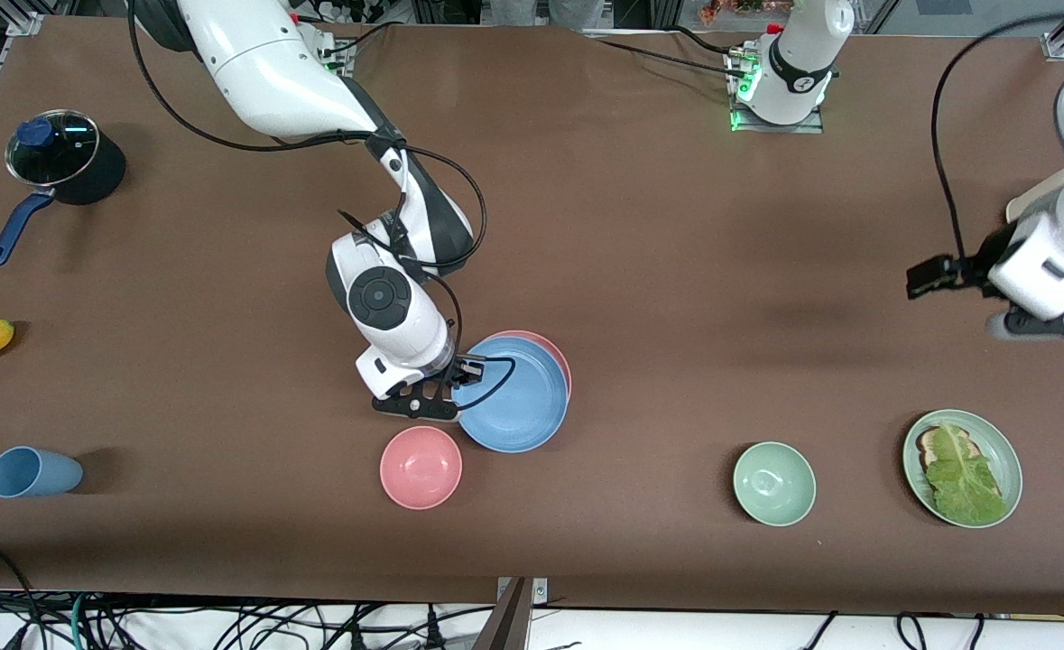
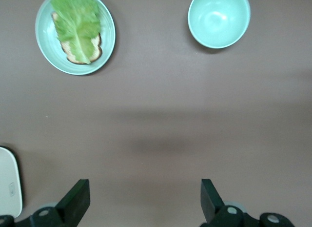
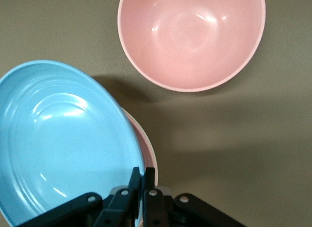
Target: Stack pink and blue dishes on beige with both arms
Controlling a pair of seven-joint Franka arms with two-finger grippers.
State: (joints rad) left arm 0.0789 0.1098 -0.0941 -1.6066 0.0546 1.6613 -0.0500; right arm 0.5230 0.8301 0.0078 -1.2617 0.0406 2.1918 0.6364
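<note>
No writing legible; right pincer (image 1: pixel 456 386) clamps blue plate (image 1: pixel 515 397) over pink plate (image 1: pixel 557 352)

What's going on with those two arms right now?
Right hand shut on blue plate rim, over pink plate. Left hand open, moving above bare table. Pink bowl close beside the plates.

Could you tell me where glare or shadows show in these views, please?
Right wrist view: soft highlights on the blue plate and pink bowl, with the plate's shadow on the table. Left wrist view: glare inside the green bowl, a faint dark band across the table. Front view: evenly lit.
</note>
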